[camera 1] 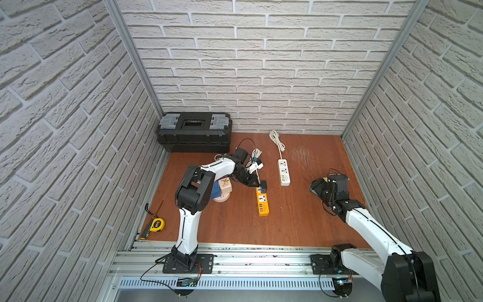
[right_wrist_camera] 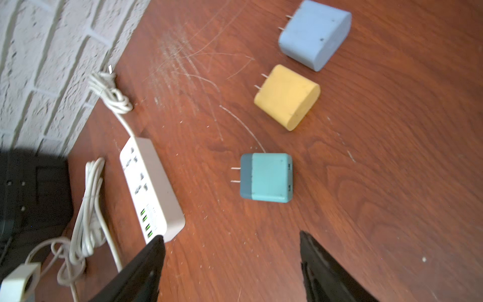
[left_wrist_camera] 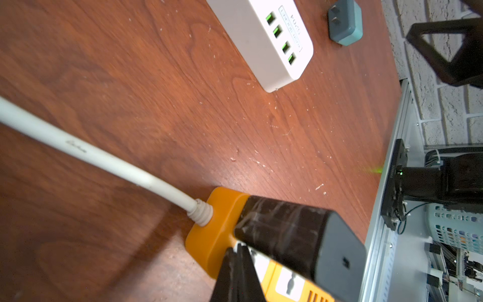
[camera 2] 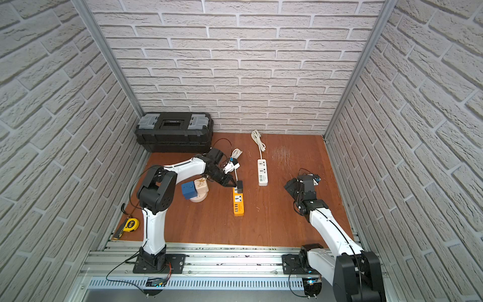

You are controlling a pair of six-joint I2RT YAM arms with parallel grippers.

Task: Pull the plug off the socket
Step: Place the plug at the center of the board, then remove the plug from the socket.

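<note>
A black plug (left_wrist_camera: pixel 300 235) stands plugged into the far end of the orange socket strip (left_wrist_camera: pixel 206 235), seen in both top views (camera 1: pixel 264 186) (camera 2: pixel 239 186). My left gripper (left_wrist_camera: pixel 241 248) is shut, holding nothing. Its joined tips rest on the strip's face right beside the plug, at the cord end. My right gripper (right_wrist_camera: pixel 231 235) hangs open over bare wood at the table's right side (camera 1: pixel 316 187), nothing between its fingers. A teal plug (right_wrist_camera: pixel 269 177) lies loose on the table just beyond it.
A white socket strip (camera 1: pixel 283 172) with coiled cord lies right of the orange one. Yellow (right_wrist_camera: pixel 287 96) and blue (right_wrist_camera: pixel 313 34) plugs lie loose beyond the teal one. A black toolbox (camera 1: pixel 194 132) sits back left, a blue and wooden stack (camera 1: pixel 222 191) under my left arm, a tape measure (camera 1: pixel 156 224) front left.
</note>
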